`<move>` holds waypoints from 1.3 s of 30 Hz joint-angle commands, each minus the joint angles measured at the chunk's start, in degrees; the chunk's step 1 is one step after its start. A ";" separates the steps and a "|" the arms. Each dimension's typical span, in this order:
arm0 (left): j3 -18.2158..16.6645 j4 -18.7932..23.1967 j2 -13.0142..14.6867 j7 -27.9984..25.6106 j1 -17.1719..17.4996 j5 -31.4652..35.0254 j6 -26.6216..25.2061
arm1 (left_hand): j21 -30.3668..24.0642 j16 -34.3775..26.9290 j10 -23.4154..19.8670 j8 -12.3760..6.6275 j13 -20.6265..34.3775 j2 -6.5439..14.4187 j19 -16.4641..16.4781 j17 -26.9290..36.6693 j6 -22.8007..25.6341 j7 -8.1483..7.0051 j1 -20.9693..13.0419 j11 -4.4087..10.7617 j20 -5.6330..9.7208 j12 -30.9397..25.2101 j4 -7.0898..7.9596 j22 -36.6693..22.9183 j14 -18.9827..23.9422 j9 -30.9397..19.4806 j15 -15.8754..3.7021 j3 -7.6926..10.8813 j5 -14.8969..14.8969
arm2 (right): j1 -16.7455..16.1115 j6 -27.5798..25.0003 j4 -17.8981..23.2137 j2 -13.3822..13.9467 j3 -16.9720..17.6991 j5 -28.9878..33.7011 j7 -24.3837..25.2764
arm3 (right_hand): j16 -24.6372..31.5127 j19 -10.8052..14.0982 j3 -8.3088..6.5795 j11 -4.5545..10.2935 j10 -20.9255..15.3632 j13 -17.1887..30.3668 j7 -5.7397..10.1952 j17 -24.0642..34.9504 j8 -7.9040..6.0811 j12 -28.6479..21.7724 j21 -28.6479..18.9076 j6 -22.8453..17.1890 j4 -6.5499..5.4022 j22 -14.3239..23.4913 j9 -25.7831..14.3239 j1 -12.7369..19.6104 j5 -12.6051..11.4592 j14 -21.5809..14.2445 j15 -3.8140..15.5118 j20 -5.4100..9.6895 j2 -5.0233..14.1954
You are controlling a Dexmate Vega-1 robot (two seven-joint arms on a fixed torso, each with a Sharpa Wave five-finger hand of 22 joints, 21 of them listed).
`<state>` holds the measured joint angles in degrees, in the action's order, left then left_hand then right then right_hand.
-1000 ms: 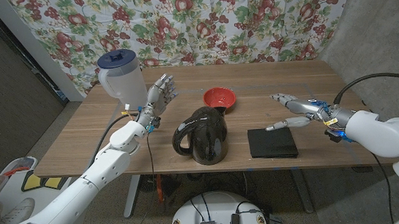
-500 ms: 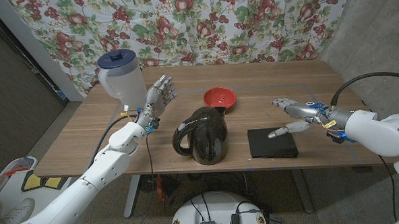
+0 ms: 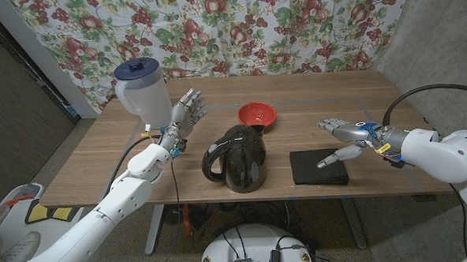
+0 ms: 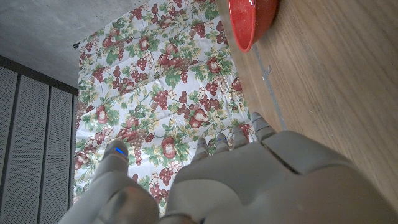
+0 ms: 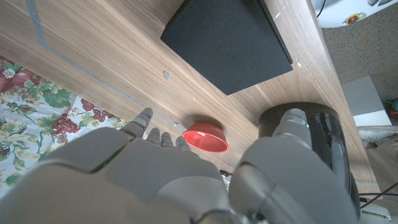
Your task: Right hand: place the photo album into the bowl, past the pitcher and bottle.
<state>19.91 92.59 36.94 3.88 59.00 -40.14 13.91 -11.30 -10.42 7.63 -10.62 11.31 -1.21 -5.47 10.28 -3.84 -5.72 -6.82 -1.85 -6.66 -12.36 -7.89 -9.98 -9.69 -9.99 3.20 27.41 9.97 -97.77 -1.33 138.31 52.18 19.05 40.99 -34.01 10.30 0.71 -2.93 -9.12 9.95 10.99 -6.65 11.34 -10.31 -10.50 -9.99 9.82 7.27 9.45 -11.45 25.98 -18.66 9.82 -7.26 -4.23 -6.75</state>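
Wooden table (image 3: 100, 156): black photo album (image 3: 319, 166) flat near front edge, red bowl (image 3: 257, 113) behind dark pitcher (image 3: 236, 158). Right hand (image 3: 343, 136) empty, fingers spread, thumb over the album. Left hand (image 3: 184, 116) raised, fingers apart, holding nothing.

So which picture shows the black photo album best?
The right wrist view: the photo album is big and clear there, with nothing covering it. The head view shows the photo album smaller, with the right hand over its edge. The left wrist view looks at the red bowl and the curtain.
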 commanded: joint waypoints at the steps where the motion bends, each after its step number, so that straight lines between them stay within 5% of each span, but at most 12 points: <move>1: 0.02 0.37 -0.05 -0.31 0.41 0.02 -0.02 | 0.22 -0.24 -0.06 -0.15 0.14 -0.05 -0.03 0.07 0.40 -0.25 -0.29 -0.30 -0.22 -0.25 -0.03 -0.14 -1.12 -0.26 0.38 -0.24 0.15 | 0.16 0.24 0.36 -0.50 -1.04 4.24 -1.49 | 0.35 -0.07 0.52 -0.83 11.89 0.12 -2.60 0.19 -0.12 -0.06 -0.28 16.22 0.16 0.17 -0.17 0.25 -0.25 9.18 -0.79 -0.80 0.16; 26: -0.02 0.57 -0.23 0.59 0.56 -1.38 -0.45 | 0.21 -0.25 -0.11 -0.11 0.14 0.00 -0.04 0.07 0.39 -0.22 -0.31 -0.30 -0.21 -0.26 -0.01 -0.14 -1.12 -0.26 0.45 -0.33 0.16 | 0.86 -2.50 0.66 -0.80 -4.43 10.22 -3.44 | 0.27 -3.93 0.52 -0.88 14.99 0.13 -3.21 0.31 -0.67 -0.04 0.12 16.66 0.07 0.18 -0.10 1.86 -0.69 12.08 -1.19 -0.90 1.46; 33: -0.04 0.05 -0.61 1.36 0.17 -2.15 -0.40 | 0.22 -0.26 -0.18 -0.11 0.14 0.01 -0.05 0.07 0.40 -0.21 -0.32 -0.28 -0.21 -0.28 -0.01 -0.14 -1.09 -0.26 0.49 -0.36 0.16 | 2.36 -3.84 -0.15 0.54 -5.57 8.04 -5.72 | 0.12 -5.61 0.82 -1.75 16.69 0.11 -2.38 0.33 -0.20 0.15 0.18 18.63 0.00 0.18 -0.09 2.19 -0.68 13.64 -1.94 -1.59 1.45; 39: 0.04 0.05 -0.49 1.31 0.08 -2.11 -0.74 | 0.21 -0.26 -0.21 -0.11 0.14 0.03 -0.05 0.07 0.43 -0.16 -0.33 -0.27 -0.21 -0.29 0.00 -0.14 -1.10 -0.26 0.52 -0.38 0.16 | 2.85 -4.15 -0.56 2.01 -5.62 6.11 -6.86 | 0.10 -6.76 1.79 -0.71 17.74 0.12 -1.29 0.48 -0.23 0.06 0.09 19.47 -0.42 0.19 -0.09 1.31 -0.53 15.07 -1.11 -1.53 0.67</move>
<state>19.92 92.92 36.53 4.81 59.39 -41.79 13.58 -11.30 -10.42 7.64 -10.62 11.31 -1.21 -5.47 10.27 -3.84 -5.72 -6.83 -1.85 -6.65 -12.36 -8.05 -9.98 -9.69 -9.99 3.21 27.25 9.97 -96.34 -4.18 138.64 52.14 14.39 49.76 -38.26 10.31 -5.31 -1.66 -10.36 9.95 10.90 -6.65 11.61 -10.61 -10.51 -9.71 9.82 6.96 9.45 -11.46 27.37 -19.08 9.98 -8.92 -5.54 -5.44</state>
